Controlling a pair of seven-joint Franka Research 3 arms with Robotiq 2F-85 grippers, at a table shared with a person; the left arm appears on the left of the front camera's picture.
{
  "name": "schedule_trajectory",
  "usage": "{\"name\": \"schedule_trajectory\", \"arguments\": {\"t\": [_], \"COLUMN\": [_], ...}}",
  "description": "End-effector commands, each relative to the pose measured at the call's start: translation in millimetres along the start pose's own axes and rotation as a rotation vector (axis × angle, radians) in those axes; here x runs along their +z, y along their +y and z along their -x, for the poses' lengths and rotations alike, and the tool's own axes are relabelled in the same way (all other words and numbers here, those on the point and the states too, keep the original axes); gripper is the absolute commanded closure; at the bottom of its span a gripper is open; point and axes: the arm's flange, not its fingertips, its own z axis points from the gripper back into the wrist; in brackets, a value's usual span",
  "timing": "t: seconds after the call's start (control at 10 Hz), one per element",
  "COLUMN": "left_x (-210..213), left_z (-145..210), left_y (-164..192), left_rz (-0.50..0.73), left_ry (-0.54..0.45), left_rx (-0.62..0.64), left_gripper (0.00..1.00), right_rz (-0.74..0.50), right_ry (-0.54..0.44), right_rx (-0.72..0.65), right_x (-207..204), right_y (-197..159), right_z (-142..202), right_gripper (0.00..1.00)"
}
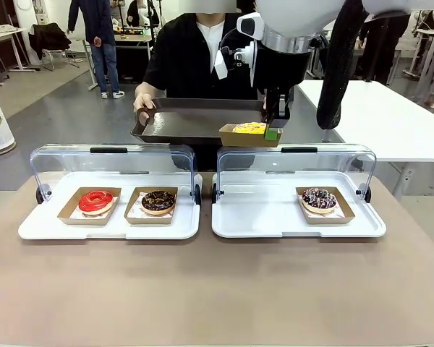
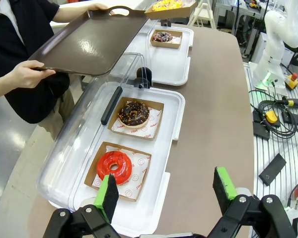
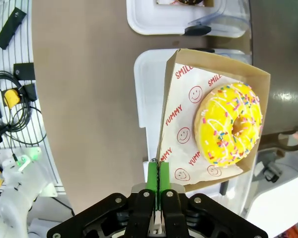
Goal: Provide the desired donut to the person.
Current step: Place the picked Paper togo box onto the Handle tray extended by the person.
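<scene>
A yellow sprinkled donut point(image 1: 249, 128) in a brown cardboard tray point(image 1: 247, 136) hangs above the open right display case, at the near edge of the dark serving tray point(image 1: 175, 124) that the person point(image 1: 195, 54) holds out with both hands. My right gripper point(image 1: 273, 133) is shut on that cardboard tray's edge. In the right wrist view the donut point(image 3: 229, 124) lies in its box, with the gripper point(image 3: 159, 173) pinching the wall. My left gripper point(image 2: 164, 188) is open over the table edge near the red donut point(image 2: 115, 166).
The left white tray point(image 1: 40, 225) holds a red donut point(image 1: 95, 201) and a chocolate donut point(image 1: 158, 202). The right white tray point(image 1: 260, 217) holds a dark sprinkled donut point(image 1: 319, 199). Both clear lids stand raised. A white table point(image 1: 390, 119) stands at the right.
</scene>
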Motion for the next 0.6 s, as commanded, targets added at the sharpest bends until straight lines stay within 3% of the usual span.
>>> {"name": "schedule_trajectory", "arguments": {"t": [0.0,0.5], "left_x": [0.2,0.2], "left_z": [-1.3,-1.3], "left_y": [0.4,0.4], "left_rz": [0.002,0.002], "left_ry": [-0.02,-0.02], "left_rx": [-0.012,-0.012], "left_gripper": [0.0,0.0], "right_rz": [-0.001,-0.001], "right_ry": [0.002,0.002], "right_rx": [-0.004,-0.004], "right_x": [-1.5,-1.5], "right_y": [3.8,3.8], "right_z": [4.5,4.5], "right_gripper": [1.0,1.0]}}
